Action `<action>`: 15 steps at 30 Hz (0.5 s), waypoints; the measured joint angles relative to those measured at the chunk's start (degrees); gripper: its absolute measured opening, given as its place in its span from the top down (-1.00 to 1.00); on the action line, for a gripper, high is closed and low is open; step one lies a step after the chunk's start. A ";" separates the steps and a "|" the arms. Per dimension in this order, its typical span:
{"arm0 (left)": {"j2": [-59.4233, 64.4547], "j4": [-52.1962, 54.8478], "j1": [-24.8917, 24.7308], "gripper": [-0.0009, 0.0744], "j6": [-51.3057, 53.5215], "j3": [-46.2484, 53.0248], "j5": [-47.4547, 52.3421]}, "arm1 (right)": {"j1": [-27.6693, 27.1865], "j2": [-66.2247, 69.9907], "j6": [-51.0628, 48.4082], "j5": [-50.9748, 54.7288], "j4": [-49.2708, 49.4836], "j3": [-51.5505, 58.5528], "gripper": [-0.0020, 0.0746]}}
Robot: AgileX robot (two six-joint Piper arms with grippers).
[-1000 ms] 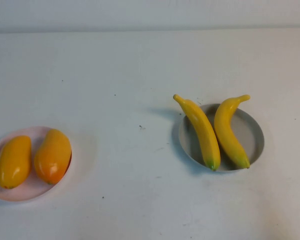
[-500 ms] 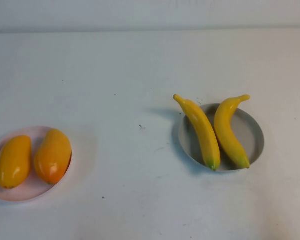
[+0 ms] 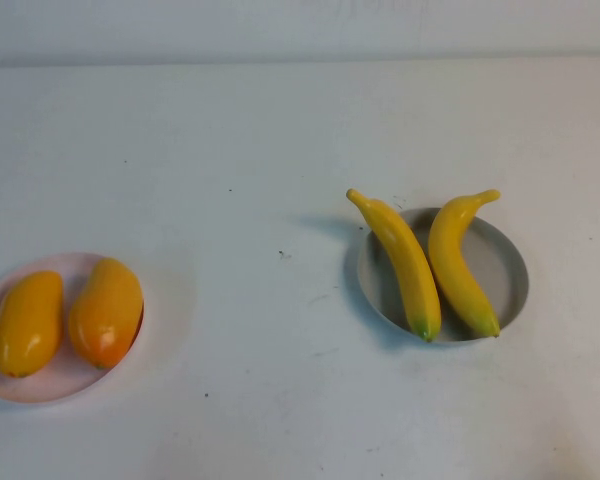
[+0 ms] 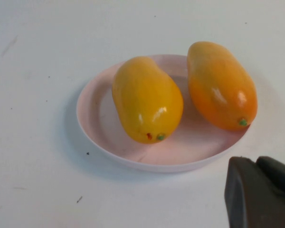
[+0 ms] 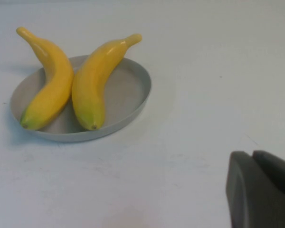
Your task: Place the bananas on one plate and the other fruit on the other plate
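bananas (image 3: 430, 265) x2 on grey-blue plate (image 3: 508, 272), just ahead of right end effector (image 5: 262, 190) | mangoes (image 3: 65, 315) x2 on pink plate (image 3: 50, 385), just ahead of left end effector (image 4: 259, 192) | white tabletop (image 3: 260, 150), few dark specks | both end effectors pressed together, low, clear of plates | nothing moved vs earlier frames

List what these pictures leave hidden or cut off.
- Pink plate: the high view's left edge cuts its rim.
- Grey plate: the bananas cover part of its floor.
- Left gripper: shut, away from the mangoes; only its tip shows, in the left wrist view's corner.
- Right gripper: shut, likewise cut off in the right wrist view.
- Both arms: outside the high view.
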 joint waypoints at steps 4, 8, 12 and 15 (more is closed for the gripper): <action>0.00 0.00 0.00 0.97 0.00 0.00 0.00 | 0.00 0.00 0.21 0.10 -0.10 0.00 0.99; 0.00 0.00 0.00 0.97 0.00 0.00 0.00 | 0.00 0.00 0.21 0.10 -0.21 0.00 0.99; 0.00 0.00 0.00 0.97 0.00 0.00 0.00 | 0.00 0.00 0.29 0.10 -0.21 0.00 0.99; 0.00 0.00 0.00 0.97 0.00 0.00 0.00 | 0.00 0.00 0.29 0.10 -0.21 0.00 0.99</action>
